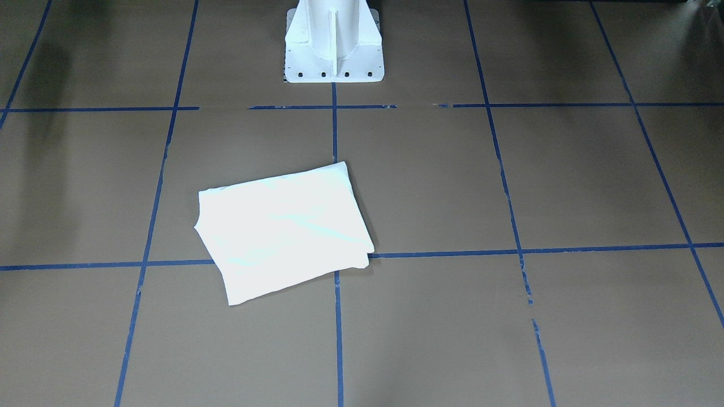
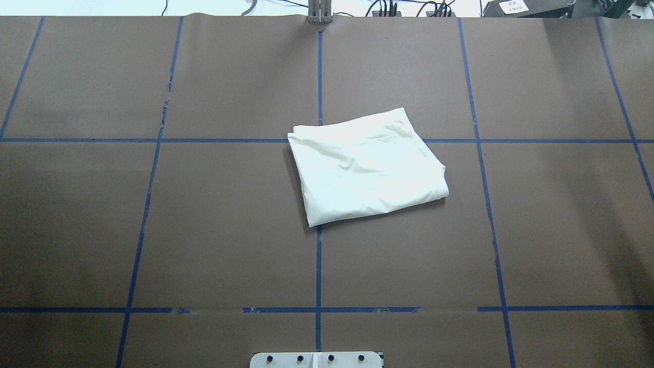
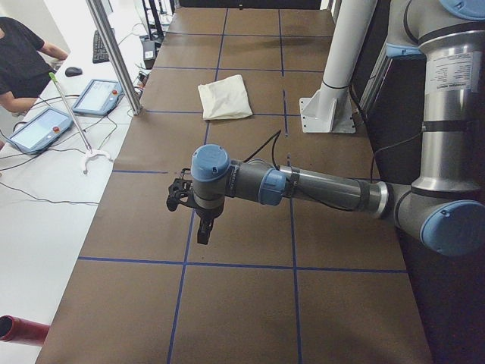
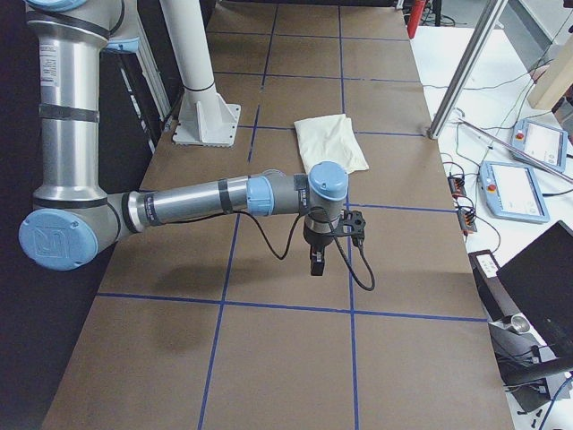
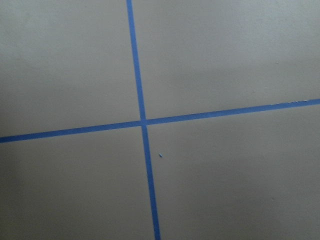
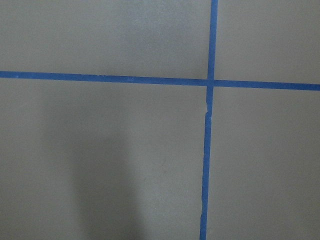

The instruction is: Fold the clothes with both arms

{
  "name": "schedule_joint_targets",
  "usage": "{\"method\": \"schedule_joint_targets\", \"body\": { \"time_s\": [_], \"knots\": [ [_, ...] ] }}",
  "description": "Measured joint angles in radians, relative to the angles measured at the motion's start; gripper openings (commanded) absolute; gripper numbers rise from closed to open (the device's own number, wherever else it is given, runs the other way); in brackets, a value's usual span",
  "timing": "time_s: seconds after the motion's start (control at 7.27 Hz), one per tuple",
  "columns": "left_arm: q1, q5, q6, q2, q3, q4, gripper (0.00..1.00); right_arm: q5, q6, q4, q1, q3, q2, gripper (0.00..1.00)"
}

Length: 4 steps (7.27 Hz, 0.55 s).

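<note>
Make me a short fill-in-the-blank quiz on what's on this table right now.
1. The cream shirt lies ____ into a compact rectangle on the table.
2. The tape lines gridding the table are ____.
3. The left tool and the right tool hang above the table; ____ of them touches the shirt.
4. The pedestal base is ____.
Missing words: folded; blue; neither; white.
</note>
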Motion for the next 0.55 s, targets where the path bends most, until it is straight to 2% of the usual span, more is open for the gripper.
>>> {"method": "schedule_joint_targets", "body": {
  "time_s": [0.55],
  "knots": [
    [0.018, 0.018, -0.007, 0.010, 0.007, 0.003, 1.00, 0.019, -0.001, -0.002, 0.024, -0.008, -0.034, 1.00]
  ]
}}
